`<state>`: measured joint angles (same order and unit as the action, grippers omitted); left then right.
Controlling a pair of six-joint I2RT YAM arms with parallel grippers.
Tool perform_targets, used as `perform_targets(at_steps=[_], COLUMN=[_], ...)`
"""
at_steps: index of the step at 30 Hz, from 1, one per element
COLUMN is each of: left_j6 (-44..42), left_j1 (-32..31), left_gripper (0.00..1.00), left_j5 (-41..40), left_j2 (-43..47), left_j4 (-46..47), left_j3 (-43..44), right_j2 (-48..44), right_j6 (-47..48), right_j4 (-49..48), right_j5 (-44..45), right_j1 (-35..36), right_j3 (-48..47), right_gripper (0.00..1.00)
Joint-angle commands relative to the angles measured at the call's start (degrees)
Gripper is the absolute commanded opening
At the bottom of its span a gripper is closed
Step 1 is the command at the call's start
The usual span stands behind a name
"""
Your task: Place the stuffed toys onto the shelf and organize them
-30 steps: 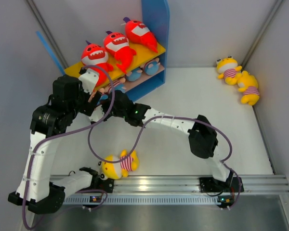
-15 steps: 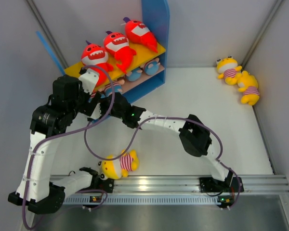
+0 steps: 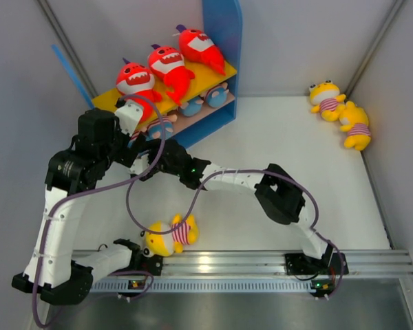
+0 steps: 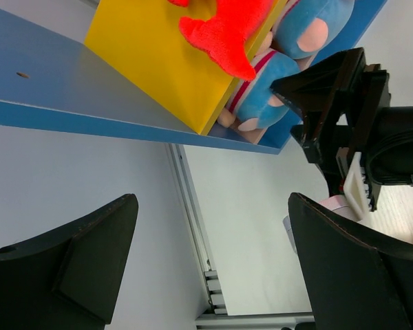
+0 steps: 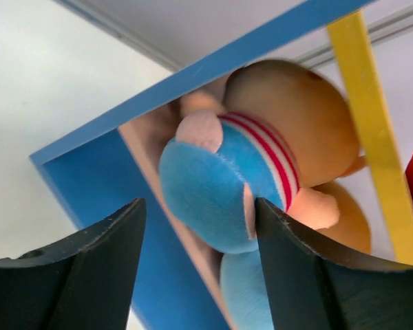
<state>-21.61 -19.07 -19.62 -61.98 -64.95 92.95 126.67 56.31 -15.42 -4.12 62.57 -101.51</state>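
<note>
Soft, light and squashy, I judge, the striped-shirt doll lies on the lower board of the shelf, best pinched across its plump middle; the right claw gapes at the shelf's front, seemingly not touching, the left claw apart and empty beside its end.

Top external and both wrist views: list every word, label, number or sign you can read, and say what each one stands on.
No text can be read in any view.
The shelf has plain blue and yellow boards with no lettering.
The red sharks show only white teeth, and the striped doll only red and white stripes, no letters or numbers.
</note>
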Motion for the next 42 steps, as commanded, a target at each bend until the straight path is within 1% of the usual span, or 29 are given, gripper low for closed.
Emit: perform_targets(at_steps=[1,5,8,9,10,11,12,13,14,15,16,18,19,20,22,23,24,25,26,27,28,30,32,33,35,36,38,41,42], left_j6=[-0.5,-0.5,-1.2,-1.4,-1.9,-2.0,-2.2,-2.2,-2.6,-2.7,-3.1,-3.3,-3.4,-3.2,-2.3,-2.0,-1.8,-1.4,-1.2,-1.2,-1.2,-1.2,-1.2,-1.2,-1.2,-1.2,-1.3,-1.6,-1.6], left_j1=[0.1,0.3,0.5,0.6,0.6,0.7,0.9,1.0,1.1,1.2,1.3,1.5,1.6,1.9,3.1,3.6,4.2,5.6,6.2,6.8,7.3,8.5,9.1,9.3,9.7,9.8,9.8,9.8,9.8], left_gripper=[0.97,0.97,0.97,0.97,0.97,0.97,0.97,0.98,0.98,0.98,0.98,0.98,0.98,0.98,0.98,0.98,0.98,0.98,0.98,0.98,0.98,0.98,0.98,0.98,0.98,0.98,0.98,0.98,0.98], left_j5=[-0.9,-1.0,-2.6,-3.3,-3.8,-4.1,-4.6,-4.7,-4.8,-5.1,-5.2,-5.5,-5.4,-5.1,-3.4,-2.6,-1.8,-1.0,-0.1,0.3,0.5,1.1,1.2,1.2,1.2,1.4,1.6,1.2,1.2], left_j2=[1.2,1.5,1.7,1.9,1.9,2.2,2.2,2.3,2.6,2.7,3.0,3.5,3.6,3.6,3.8,4.0,4.1,4.8,5.3,5.8,6.3,7.8,8.6,8.7,9.4,9.7,9.9,10.0,10.0], left_j4=[-0.3,-0.3,-0.3,-0.4,-0.3,-0.3,-0.3,-0.3,-0.3,-0.4,-0.4,-0.4,-0.3,-0.3,-0.4,-0.4,-0.7,-0.7,-0.8,-1.0,-0.9,-1.0,-1.3,-1.3,-1.5,-1.4,-1.6,-1.6,-1.5], left_j3=[0.4,0.2,0.4,0.6,0.8,0.7,0.8,0.7,0.1,-0.4,-1.1,-3.0,-3.6,-4.4,-5.1,-5.7,-6.6,-7.3,-8.0,-9.6,-10.4,-11.8,-13.1,-13.2,-13.4,-13.4,-13.6,-13.8,-13.8], right_j2=[-7.7,-13.0,-20.6,-22.3,-24.3,-26.1,-29.9,-31.7,-35.1,-36.7,-38.2,-42.8,-44.2,-46.8,-48.2,-48.3,-46.8,-45.5,-42.5,-41.1,-40.1,-38.5,-36.1,-34.9,-31.8,-30.7,-27.3,-24.4,-24.1], right_j6=[-2.7,-8.4,-15.3,-20.7,-23.5,-26.2,-32.2,-35.2,-38.0,-41.5,-41.8,-39.9,-39.0,-37.9,-40.0,-43.1,-50.0,-52.8,-55.7,-63.3,-65.6,-70.2,-72.8,-74.1,-74.4,-74.1,-74.3,-75.6,-76.5], right_j4=[-4.4,-6.4,-3.7,-1.6,0.3,1.9,3.8,9.2,12.1,15.2,22.9,28.1,29.4,30.4,27.7,25.4,20.6,19.5,18.9,17.3,16.0,9.6,8.2,9.8,11.1,11.5,11.2,10.0,9.3], right_j5=[-0.1,1.7,3.8,5.4,6.7,10.1,11.9,13.8,16.1,15.7,14.2,2.2,-3.1,-13.3,-18.2,-17.8,-17.2,-16.7,-14.0,-12.9,-12.7,-12.8,-13.3,-12.7,-9.2,-8.1,-7.5,-8.6,-8.8], right_j1=[0.9,1.0,1.2,1.2,1.3,1.3,1.3,1.3,1.2,1.2,1.1,1.2,1.2,1.2,1.2,1.1,1.0,1.0,1.0,1.0,1.0,1.4,2.0,2.1,3.3,4.0,5.3,6.1,6.2], right_j3=[2.9,8.9,12.8,14.1,15.3,17.7,19.1,20.3,22.8,24.3,27.8,32.4,35.1,39.9,44.3,44.9,45.2,45.1,44.1,43.9,44.0,46.7,47.2,46.5,45.0,44.7,44.3,43.9,43.9], right_gripper=[0.67,0.72,0.74,0.74,0.74,0.74,0.74,0.74,0.75,0.74,0.74,0.72,0.72,0.72,0.73,0.73,0.73,0.71,0.69,0.68,0.68,0.68,0.70,0.73,0.74,0.77,0.79,0.72,0.63])
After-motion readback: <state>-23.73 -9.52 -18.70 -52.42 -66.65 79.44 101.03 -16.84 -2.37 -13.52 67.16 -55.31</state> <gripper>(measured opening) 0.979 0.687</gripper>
